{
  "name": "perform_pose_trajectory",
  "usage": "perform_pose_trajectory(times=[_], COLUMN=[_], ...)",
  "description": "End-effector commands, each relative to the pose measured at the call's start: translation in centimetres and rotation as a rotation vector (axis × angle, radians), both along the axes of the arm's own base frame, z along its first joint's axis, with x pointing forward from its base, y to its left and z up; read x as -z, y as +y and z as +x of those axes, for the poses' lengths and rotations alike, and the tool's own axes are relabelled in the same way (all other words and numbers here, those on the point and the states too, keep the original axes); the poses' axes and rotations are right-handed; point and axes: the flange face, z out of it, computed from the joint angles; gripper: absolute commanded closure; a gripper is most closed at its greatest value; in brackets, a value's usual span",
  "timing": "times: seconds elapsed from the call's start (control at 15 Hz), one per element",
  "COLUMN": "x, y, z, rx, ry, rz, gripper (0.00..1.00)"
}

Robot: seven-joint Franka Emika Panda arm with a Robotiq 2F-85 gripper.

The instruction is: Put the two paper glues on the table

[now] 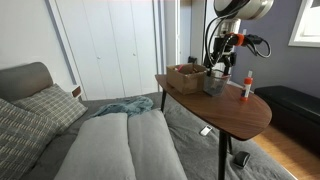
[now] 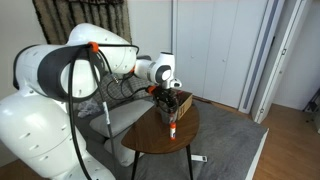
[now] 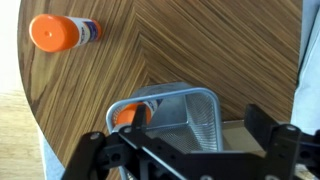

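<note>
One paper glue (image 3: 62, 32), a white bottle with an orange cap, stands on the brown oval table (image 3: 200, 45); it shows in both exterior views (image 1: 246, 86) (image 2: 172, 128). The second paper glue (image 3: 130, 115) sits inside the grey mesh cup (image 3: 185, 110), with its orange cap showing at the cup's left corner. My gripper (image 3: 200, 125) is open and hangs just above the cup, its left finger next to that cap and its right finger past the cup's far wall. In both exterior views the gripper (image 1: 222, 62) (image 2: 163, 97) is over the cup (image 1: 215, 82) (image 2: 166, 113).
A shallow cardboard box (image 1: 185, 75) stands on the table beside the mesh cup, also in an exterior view (image 2: 180, 102). A grey sofa with cushions (image 1: 110, 140) lies beside the table. A dark bench (image 1: 295, 105) stands behind it. The table edge is close to the standing glue.
</note>
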Motion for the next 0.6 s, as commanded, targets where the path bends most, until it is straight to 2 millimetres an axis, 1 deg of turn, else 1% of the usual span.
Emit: perform_pose_trajectory(times=[0.0,0.4,0.53], x=[0.4,0.7,0.7], y=[1.0,3.3,3.6], z=[0.7,0.2,0.3], rx=[-0.026,-0.090,-0.099], ry=[-0.020,-0.001,-0.008], rz=[0.020,0.017,0.013], gripper=[0.00,0.00,0.00])
